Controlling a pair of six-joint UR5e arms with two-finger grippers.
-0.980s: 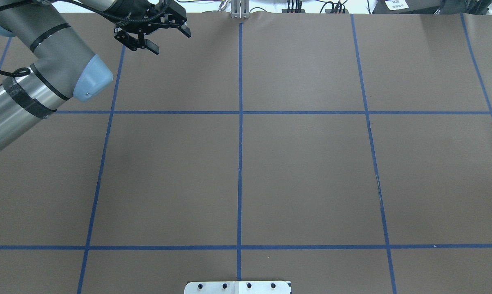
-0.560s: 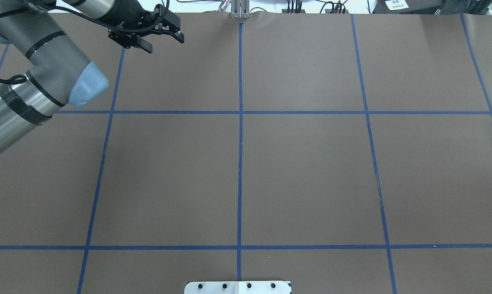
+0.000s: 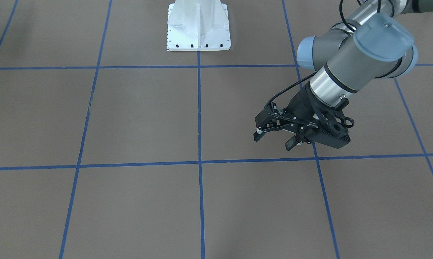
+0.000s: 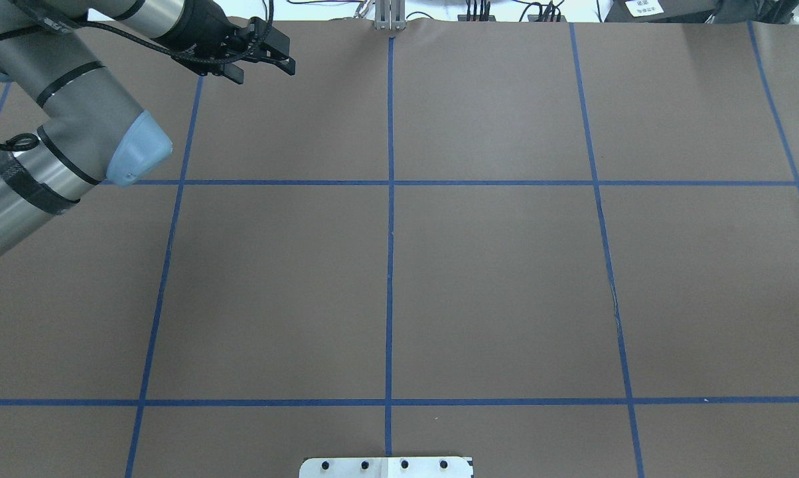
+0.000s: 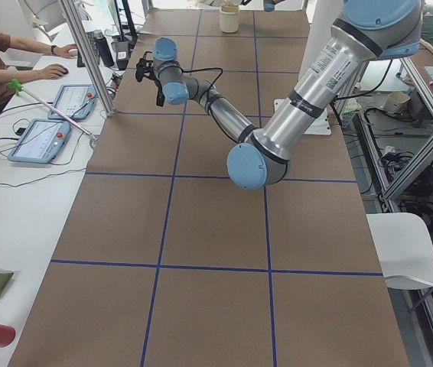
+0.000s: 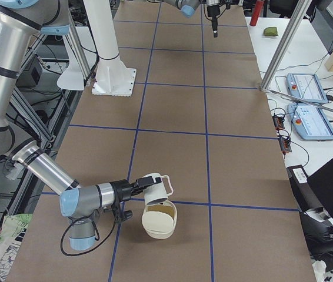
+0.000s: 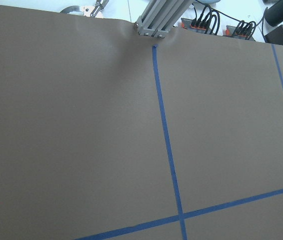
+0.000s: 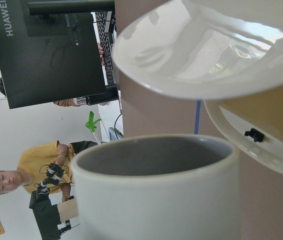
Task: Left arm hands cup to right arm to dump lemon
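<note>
My left gripper (image 4: pixel 261 64) hangs open and empty over the far left of the table. It also shows in the front-facing view (image 3: pixel 274 138), with its perforated bracket and looped cable. The left wrist view shows only bare table. In the exterior right view, the white cup (image 6: pixel 158 185) lies tilted on its side at the tip of the right gripper (image 6: pixel 138 188), just above a white bowl (image 6: pixel 157 222). I cannot tell there whether the fingers are shut. The right wrist view shows the cup (image 8: pixel 156 195) close up, its grey inside empty, facing the bowl (image 8: pixel 206 55). No lemon can be made out.
The brown table carries a grid of blue tape lines (image 4: pixel 390 199). The white robot base (image 3: pixel 198 25) stands at the table's near middle edge. An aluminium post (image 4: pixel 389 16) rises at the far edge. Operators sit at a side desk (image 5: pixel 2 53) with tablets (image 6: pixel 307 88).
My left gripper has barely moved in the overhead view, still open. The left elbow has drawn back to the left.
</note>
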